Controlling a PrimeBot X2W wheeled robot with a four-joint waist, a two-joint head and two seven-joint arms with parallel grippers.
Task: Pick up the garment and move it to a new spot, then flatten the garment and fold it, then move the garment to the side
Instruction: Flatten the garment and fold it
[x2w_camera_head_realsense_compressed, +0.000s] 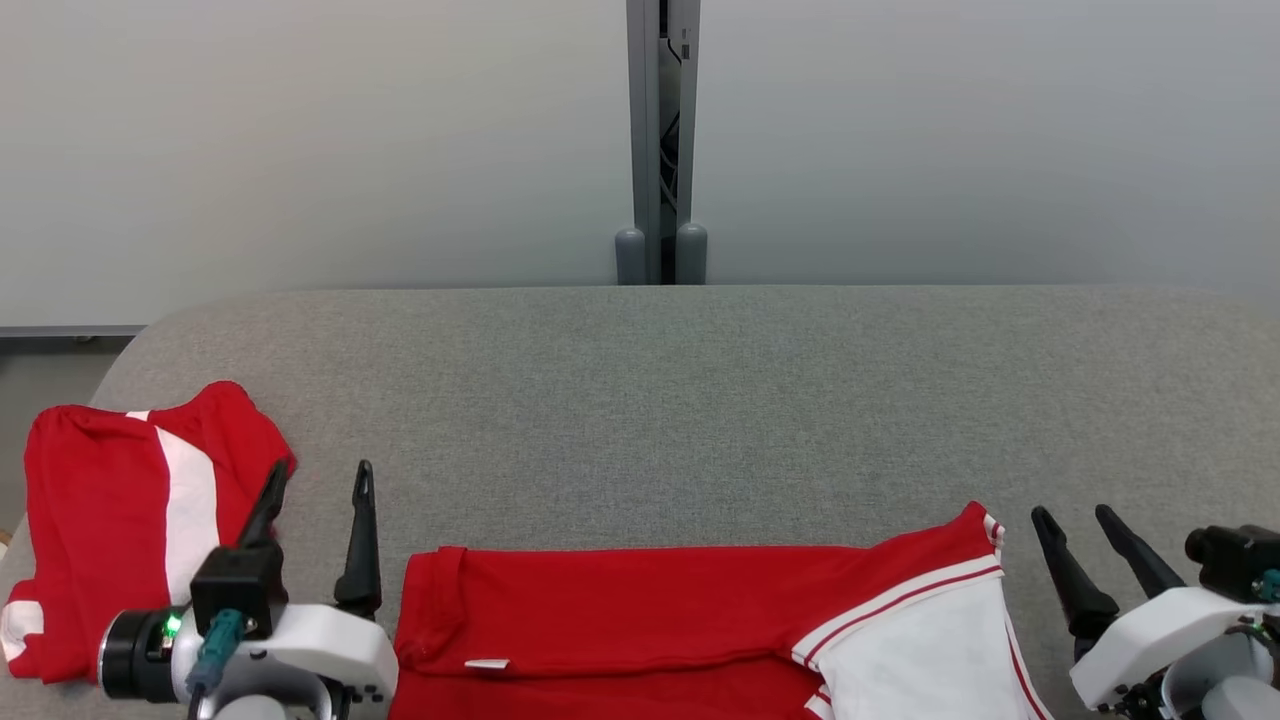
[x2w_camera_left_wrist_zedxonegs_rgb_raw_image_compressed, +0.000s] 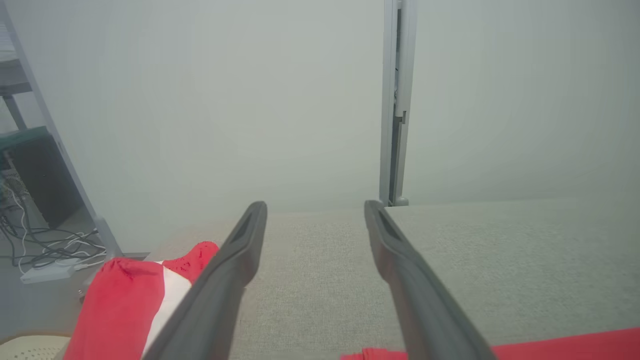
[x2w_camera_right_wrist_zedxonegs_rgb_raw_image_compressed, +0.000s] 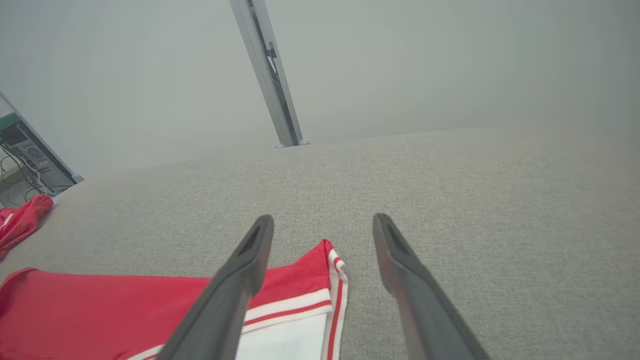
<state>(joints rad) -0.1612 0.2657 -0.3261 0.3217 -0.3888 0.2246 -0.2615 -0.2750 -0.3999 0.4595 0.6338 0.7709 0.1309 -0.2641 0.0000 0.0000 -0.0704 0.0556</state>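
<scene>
Broadly, a grey fabric-covered worktop (x2w_camera_head_realsense_compressed: 700, 380) spreads across the head view, backed by a pale wall with a grey vertical post (x2w_camera_head_realsense_compressed: 660, 140). At the middle of its near edge lies the red garment with a white panel and red-and-white striped trim (x2w_camera_head_realsense_compressed: 620, 620), spread flat, its striped corner pointing to the right. A second red-and-white garment (x2w_camera_head_realsense_compressed: 100, 530) sits bunched at the worktop's left end, apart from the first. Both pale forearms sit low at the near corners, fingers pointing away from the robot. The left gripper (x2w_camera_head_realsense_compressed: 323, 467) stands wide open and empty between the two garments; whether its outer finger touches the second garment cannot be told. The right gripper (x2w_camera_head_realsense_compressed: 1072, 514) is likewise spread wide with nothing in it, just beside the striped corner. The right wrist view shows that corner lying beyond the gap between its fingers. The left wrist view adds a tangle of cables (x2w_camera_left_wrist_zedxonegs_rgb_raw_image_compressed: 45, 250) on the floor past the worktop's left end.
</scene>
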